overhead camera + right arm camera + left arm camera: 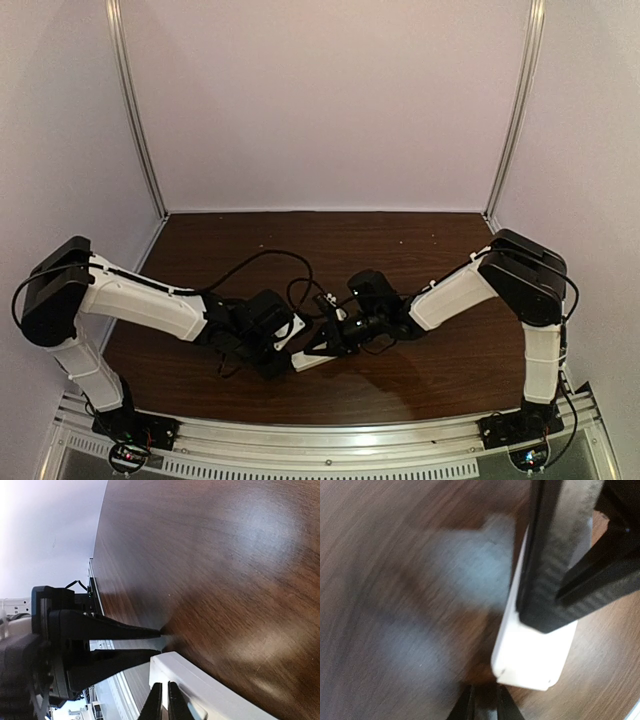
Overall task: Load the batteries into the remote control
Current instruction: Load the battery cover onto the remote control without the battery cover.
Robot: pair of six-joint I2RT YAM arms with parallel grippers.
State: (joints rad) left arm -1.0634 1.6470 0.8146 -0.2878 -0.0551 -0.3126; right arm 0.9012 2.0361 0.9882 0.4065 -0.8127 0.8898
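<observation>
remote sits between the two hands

the remote control [313, 358] lies on the dark wood bench [430, 250], toward 6 o'clock in the top view. the right hand [164, 703] comes in from its 2 o'clock, fingers shut tight with nothing between them, tips against the remote's white body. the left hand [486, 707] is at its 9 o'clock end, fingers just a crack apart, gripping nothing i can see.

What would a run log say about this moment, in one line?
left jaws: slightly apart at remote control end | right jaws: shut, tips at remote control | batteries: not visible | step: loading not yet seen
</observation>
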